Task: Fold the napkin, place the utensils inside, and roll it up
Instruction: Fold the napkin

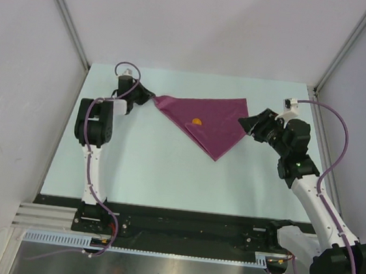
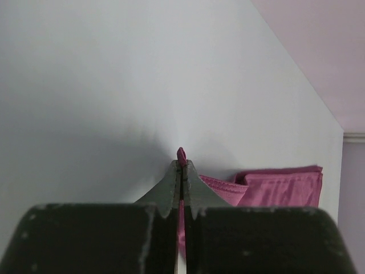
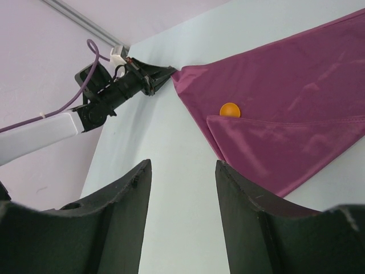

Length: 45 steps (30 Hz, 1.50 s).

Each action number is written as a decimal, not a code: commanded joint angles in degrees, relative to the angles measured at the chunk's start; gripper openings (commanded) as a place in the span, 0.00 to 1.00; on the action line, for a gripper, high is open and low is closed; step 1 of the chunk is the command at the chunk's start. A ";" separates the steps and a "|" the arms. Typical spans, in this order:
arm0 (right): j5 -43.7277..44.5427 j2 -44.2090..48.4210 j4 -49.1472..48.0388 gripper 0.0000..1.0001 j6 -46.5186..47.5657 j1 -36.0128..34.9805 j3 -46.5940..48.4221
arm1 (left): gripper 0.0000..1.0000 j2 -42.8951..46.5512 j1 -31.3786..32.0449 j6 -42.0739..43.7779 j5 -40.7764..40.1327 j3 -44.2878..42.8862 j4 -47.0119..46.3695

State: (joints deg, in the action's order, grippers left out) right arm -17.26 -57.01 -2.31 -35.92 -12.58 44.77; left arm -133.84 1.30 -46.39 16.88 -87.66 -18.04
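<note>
The plum napkin [image 1: 207,121] lies folded into a triangle at the back of the table, one flap doubled over its lower right part. A small orange end of the utensils [image 1: 197,121] peeks out at the edge of that flap; the rest is hidden under cloth. My left gripper [image 1: 153,100] is shut on the napkin's left corner. In the left wrist view the cloth tip pokes out between the fingertips of that gripper [image 2: 182,165], and the napkin [image 2: 279,188] bunches to the right. My right gripper [image 1: 246,124] stands open beside the napkin's right corner, holding nothing. In the right wrist view that gripper [image 3: 183,165] is over bare table, with the napkin [image 3: 285,85] and the orange end [image 3: 230,109] beyond it.
The pale table [image 1: 166,174] is enclosed by white walls on three sides, with metal frame posts [image 1: 65,13] at the back corners. A black rail [image 1: 180,225] carries both arm bases along the near edge.
</note>
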 commanded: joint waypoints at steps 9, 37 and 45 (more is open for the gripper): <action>0.21 2.26 -0.86 0.54 -0.03 -0.25 -1.62 | 0.00 12.90 6.08 3.41 11.33 11.01 -19.31; 0.21 5.24 1.69 0.54 1.12 0.19 -3.90 | 0.00 13.08 31.83 12.73 17.03 17.61 -21.07; 0.12 5.68 2.04 0.54 1.12 0.63 -4.61 | 0.00 12.55 33.41 16.76 17.83 19.54 -18.18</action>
State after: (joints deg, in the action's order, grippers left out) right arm -17.02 -52.75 -0.16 -35.90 -12.36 40.62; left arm -120.86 33.78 -34.00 32.51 -68.55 -36.60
